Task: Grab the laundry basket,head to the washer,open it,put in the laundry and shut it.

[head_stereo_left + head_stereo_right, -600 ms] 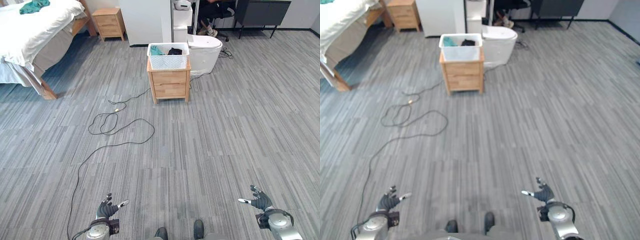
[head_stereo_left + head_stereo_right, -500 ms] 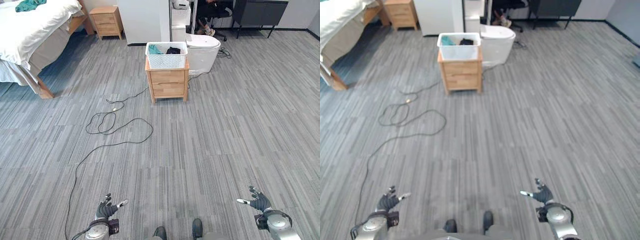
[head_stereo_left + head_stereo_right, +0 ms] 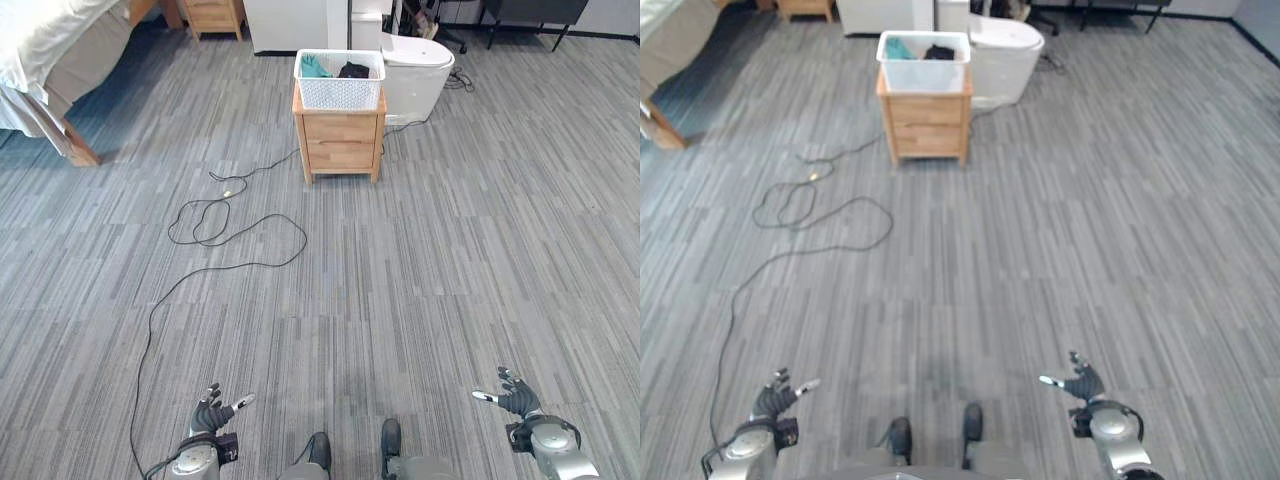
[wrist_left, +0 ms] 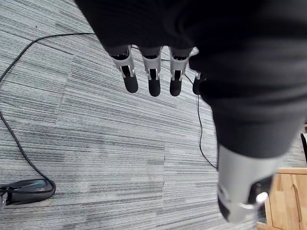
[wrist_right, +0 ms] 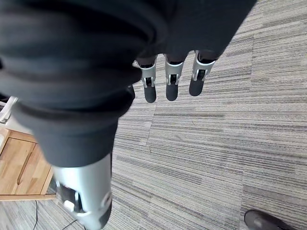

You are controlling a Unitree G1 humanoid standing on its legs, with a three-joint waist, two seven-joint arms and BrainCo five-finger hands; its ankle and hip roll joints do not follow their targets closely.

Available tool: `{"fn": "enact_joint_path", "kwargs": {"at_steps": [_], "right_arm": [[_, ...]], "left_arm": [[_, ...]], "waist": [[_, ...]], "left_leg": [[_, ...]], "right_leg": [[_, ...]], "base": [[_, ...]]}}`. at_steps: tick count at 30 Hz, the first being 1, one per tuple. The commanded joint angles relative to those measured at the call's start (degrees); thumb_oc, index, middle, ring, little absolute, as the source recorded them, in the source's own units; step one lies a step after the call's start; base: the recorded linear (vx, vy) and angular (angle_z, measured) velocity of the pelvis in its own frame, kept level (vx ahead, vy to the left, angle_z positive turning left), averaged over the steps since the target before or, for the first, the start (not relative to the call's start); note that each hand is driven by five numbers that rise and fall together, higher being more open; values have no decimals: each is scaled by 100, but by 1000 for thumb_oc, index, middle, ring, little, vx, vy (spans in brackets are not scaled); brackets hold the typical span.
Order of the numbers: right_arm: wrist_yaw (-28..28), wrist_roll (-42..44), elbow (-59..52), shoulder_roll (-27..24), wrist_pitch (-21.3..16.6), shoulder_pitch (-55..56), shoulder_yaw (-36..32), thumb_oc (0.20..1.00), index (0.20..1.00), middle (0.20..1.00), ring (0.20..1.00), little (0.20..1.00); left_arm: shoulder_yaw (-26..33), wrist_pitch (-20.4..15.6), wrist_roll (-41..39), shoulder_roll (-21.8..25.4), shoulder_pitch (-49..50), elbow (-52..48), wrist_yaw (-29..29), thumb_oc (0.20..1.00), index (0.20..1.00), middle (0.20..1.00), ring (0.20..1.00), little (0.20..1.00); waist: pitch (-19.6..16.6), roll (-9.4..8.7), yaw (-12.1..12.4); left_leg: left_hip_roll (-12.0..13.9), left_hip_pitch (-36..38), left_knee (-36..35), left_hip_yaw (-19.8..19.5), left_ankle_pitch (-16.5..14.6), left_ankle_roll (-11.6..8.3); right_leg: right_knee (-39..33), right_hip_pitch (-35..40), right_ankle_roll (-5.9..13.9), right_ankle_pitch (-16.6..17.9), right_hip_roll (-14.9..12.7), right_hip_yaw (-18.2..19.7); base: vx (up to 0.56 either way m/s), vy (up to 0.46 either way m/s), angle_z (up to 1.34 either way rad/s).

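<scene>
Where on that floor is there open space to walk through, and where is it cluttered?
Open carpet runs ahead and to the right of the nightstand. On the left a black cord loops over the floor. It is crowded around the nightstand: the basket sits on it, with a white appliance close behind.

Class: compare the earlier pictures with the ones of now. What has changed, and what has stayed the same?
Only the view has shifted, so the camera moved. The laundry basket still sits on the wooden cabinet, the washer beside it. The left hand and right hand stay low, open and empty.
</scene>
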Motion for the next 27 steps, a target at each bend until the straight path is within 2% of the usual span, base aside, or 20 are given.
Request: {"fn": "enact_joint_path", "kwargs": {"at_steps": [1,2,4,6,7,8,11,13,14,15,17,19,20,21,25,26,27], "right_arm": [[-74,172,-88,66,-75,-329,78,1000,1000,1000,1000,1000],[-91,159,-104,95,-75,-394,127,1000,1000,1000,1000,1000],[-102,144,-158,73,-82,-429,147,1000,1000,1000,1000,1000],[-110,120,-330,40,-101,-459,212,1000,1000,1000,1000,1000],[-110,119,-331,38,-100,-457,212,1000,1000,1000,1000,1000],[-133,55,-402,12,-98,-463,250,1000,1000,1000,1000,1000],[-130,-15,-459,-13,-83,-404,257,1000,1000,1000,1000,1000],[-121,-38,-521,-31,-102,-274,228,1000,1000,1000,1000,1000],[-96,-22,-525,-13,-139,-176,189,1000,1000,1000,1000,1000],[-96,-22,-524,-9,-139,-177,190,1000,1000,1000,1000,1000],[-80,31,-474,8,-181,-149,161,1000,1000,1000,1000,1000],[-73,35,-403,-9,-197,-171,194,1000,1000,1000,1000,1000],[-82,51,-369,-19,-185,-179,186,1000,1000,1000,1000,1000],[-83,67,-334,-44,-167,-206,208,1000,1000,1000,1000,1000],[-91,132,-305,-115,-145,-222,185,1000,1000,1000,1000,1000],[-101,132,-286,-126,-136,-211,181,1000,1000,1000,1000,1000],[-133,109,-231,-125,-89,-172,172,1000,1000,1000,1000,1000]], "left_arm": [[173,-232,-110,224,-216,-131,187,1000,1000,1000,1000,1000],[145,-254,-121,190,-291,-86,218,1000,1000,1000,1000,1000],[156,-264,-161,169,-317,-50,238,1000,1000,1000,1000,1000],[116,-276,-226,154,-334,-80,248,1000,1000,1000,1000,1000],[115,-276,-227,151,-334,-80,248,1000,1000,1000,1000,1000],[87,-265,-231,101,-364,2,245,1000,1000,1000,1000,1000],[40,-265,-162,75,-399,34,238,1000,1000,1000,1000,1000],[-32,-283,-46,54,-415,5,197,1000,1000,1000,1000,1000],[-54,-284,-55,-14,-363,-12,155,1000,1000,1000,1000,1000],[-52,-284,-55,-10,-363,-12,155,1000,1000,1000,1000,1000],[-56,-260,-156,-96,-353,35,119,1000,1000,1000,1000,1000],[-74,-251,-184,-130,-342,105,78,1000,1000,1000,1000,1000],[-100,-235,-181,-148,-369,178,69,1000,1000,1000,1000,1000],[-158,-229,-173,-176,-415,268,61,1000,1000,1000,1000,1000],[-266,-193,-77,-181,-478,332,34,1000,1000,1000,1000,1000],[-277,-178,-43,-174,-473,321,34,1000,1000,1000,1000,1000],[-277,-143,7,-147,-454,299,34,1000,1000,1000,1000,1000]], "waist": [[99,-154,112],[183,-116,79],[239,-91,70],[294,-69,37],[298,-59,27],[335,-67,-41],[368,-53,-138],[346,-63,-222],[264,-31,-243],[248,-50,-254],[207,-8,-284],[179,-33,-308],[190,-51,-302],[235,-55,-279],[285,-182,-161],[293,-198,-139],[304,-152,-53]], "left_leg": [[-285,-179,951,-218,-866,222],[-311,-53,912,-254,-915,252],[-321,62,859,-242,-943,255],[-354,310,705,-205,-1048,247],[-345,320,701,-216,-1052,245],[-385,564,634,-262,-1159,222],[-384,790,623,-366,-1263,175],[-391,951,674,-503,-1398,108],[-301,971,911,-502,-1310,-58],[-318,946,908,-511,-1290,-54],[-84,729,1669,-370,-880,-374],[102,396,2412,-232,-505,-517],[199,211,2735,-140,-363,-520],[285,48,2863,4,-387,-472],[228,-648,2419,329,-799,-230],[231,-879,2221,386,-703,-235],[284,-1142,1587,525,-186,-333]], "right_leg": [[1714,-288,631,-658,-458,39],[2034,-585,625,-550,-428,57],[2065,-751,598,-492,-438,-27],[1676,-1125,581,-287,-534,-507],[1667,-1109,580,-288,-529,-522],[1356,-1343,620,-200,-518,-811],[1137,-1420,644,-179,-470,-891],[1022,-1293,608,-202,-438,-781],[976,-1087,441,-179,-369,-723],[965,-1103,443,-164,-388,-725],[891,-819,287,-220,-331,-792],[754,-557,135,-349,-273,-823],[703,-418,69,-429,-261,-830],[664,-271,22,-533,-242,-836],[443,110,86,-690,-302,-773],[386,222,104,-722,-298,-779],[305,471,108,-807,-196,-745]], "base": [[105,86,-37],[77,52,-29],[127,48,-8],[227,-4,-7],[319,-54,-11],[193,-38,-4],[264,-84,8],[349,-197,42],[294,-202,73],[288,-232,77],[206,-210,81],[216,-204,67],[223,-186,-16],[199,-137,-27],[215,-66,-10],[332,-29,-14],[370,-17,-24]]}}
